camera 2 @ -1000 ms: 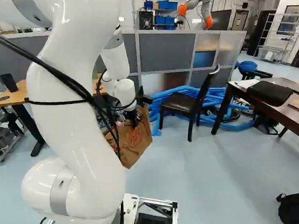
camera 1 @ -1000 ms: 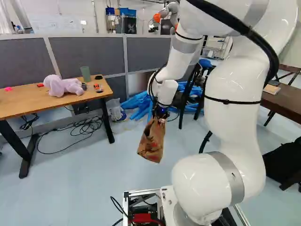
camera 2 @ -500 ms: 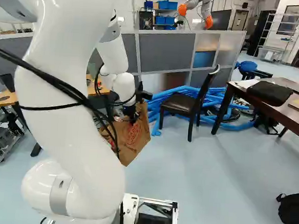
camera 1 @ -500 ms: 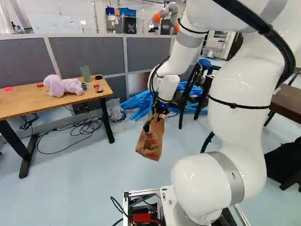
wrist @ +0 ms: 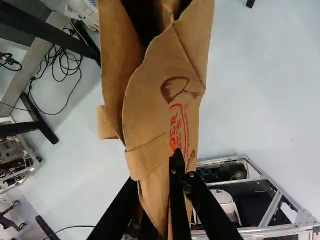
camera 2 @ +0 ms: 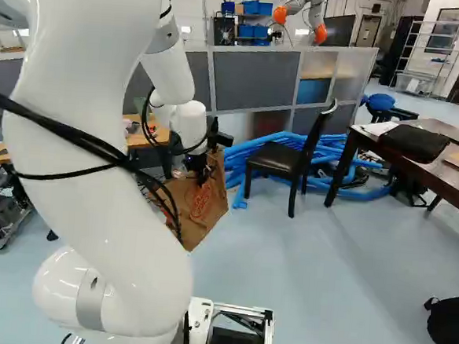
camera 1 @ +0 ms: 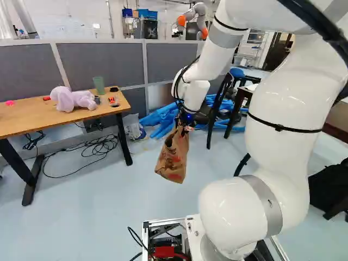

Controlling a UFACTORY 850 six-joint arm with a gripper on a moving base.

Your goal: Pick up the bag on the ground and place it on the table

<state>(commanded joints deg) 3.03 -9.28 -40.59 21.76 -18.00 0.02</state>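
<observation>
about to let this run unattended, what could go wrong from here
The paper bag hangs from its upper part in the gripper, so the paper could slip or tear and drop it to the floor.

If it goes to the wooden table, its dangling bottom might catch the edge.

The green cup and lilac plush toy there could get knocked.
</observation>
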